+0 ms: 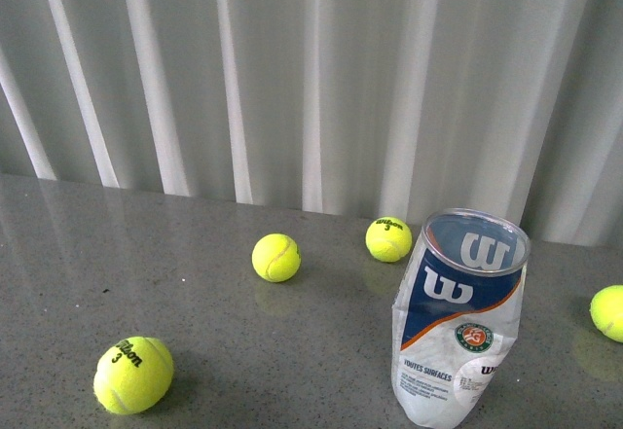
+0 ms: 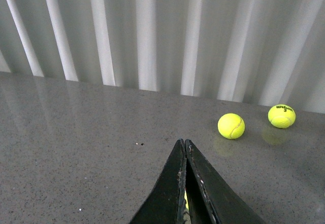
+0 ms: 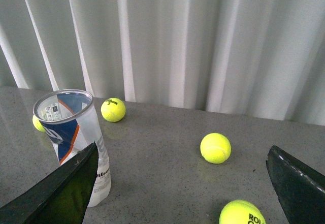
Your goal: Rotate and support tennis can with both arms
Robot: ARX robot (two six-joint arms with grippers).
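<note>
We see the left gripper (image 2: 185, 148) clenched, empty. Right gripper (image 3: 183, 183) released; the tennis can (image 3: 76, 137) stands upright, open-topped, just beside one finger (image 3: 61, 193). Its label shows a white W and "TOUTES SURFACES". Balls (image 1: 133, 375) marked "3". Grey speckled table (image 1: 195, 303), white curtain (image 1: 311, 79).

In the front view, the tennis can (image 1: 456, 322) lost its base to the lower edge, and its small label print was too fine to read. A ball (image 1: 608, 312) was clipped by the right edge. In the right wrist view, the can (image 3: 76, 137) hid most of one ball (image 3: 37, 124), a gripper finger (image 3: 61, 193) covered its lower side, and another ball (image 3: 242, 213) was cut off below.
</note>
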